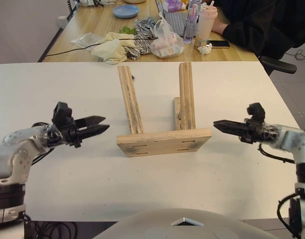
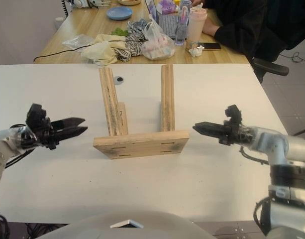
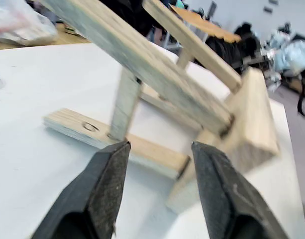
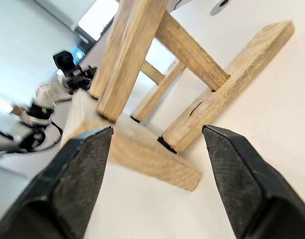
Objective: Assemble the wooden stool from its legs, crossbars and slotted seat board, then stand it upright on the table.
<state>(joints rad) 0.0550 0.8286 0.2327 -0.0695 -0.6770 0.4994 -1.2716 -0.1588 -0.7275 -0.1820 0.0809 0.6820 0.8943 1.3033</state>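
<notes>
White worktop (image 1: 157,184) carries the assembled wooden stool (image 1: 162,143) lying on its side; left jaws and right jaws flank it, both open, touching nothing.

stool (image 1: 130,102) on side, table (image 1: 67,174) centre | seat board (image 1: 164,142) nearest robot | left claw (image 1: 106,123) left | right claw (image 1: 216,124) right

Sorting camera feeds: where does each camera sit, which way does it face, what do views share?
Left eye view: head, looking down at the stool on the table; left gripper and right gripper show.
Right eye view: stereo twin, same scene.
Left wrist view: behind the open left gripper, facing the stool.
Right wrist view: behind the open right gripper, facing the stool; left gripper beyond.
</notes>
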